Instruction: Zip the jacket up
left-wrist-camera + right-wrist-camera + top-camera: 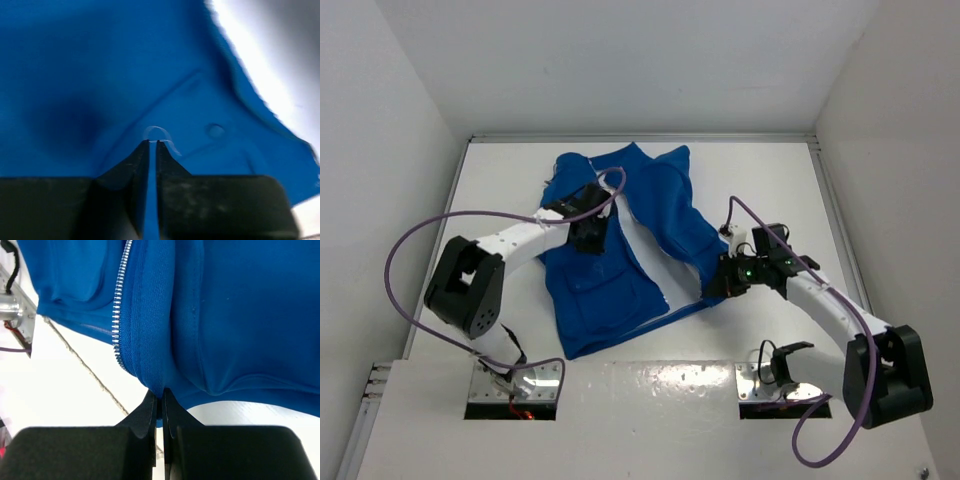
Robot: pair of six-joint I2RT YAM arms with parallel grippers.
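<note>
Cloth like this I judge soft, light and quick to bunch: the royal-blue sleeveless fabric jacket (605,300) lies open on the white table (770,190). My right gripper (161,391) is clamped on its hem beside the pale silver zipper teeth (118,305), the place to hold. The left gripper (153,143) has jaws nearly meeting; I cannot tell whether it grips.

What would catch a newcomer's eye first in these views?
A royal-blue jacket lies open on the white table, far brighter than anything else. The left arm reaches over the jacket's panel on the left of the top view. The right arm has its jaws pinched on the bottom hem beside the silver zipper.
</note>
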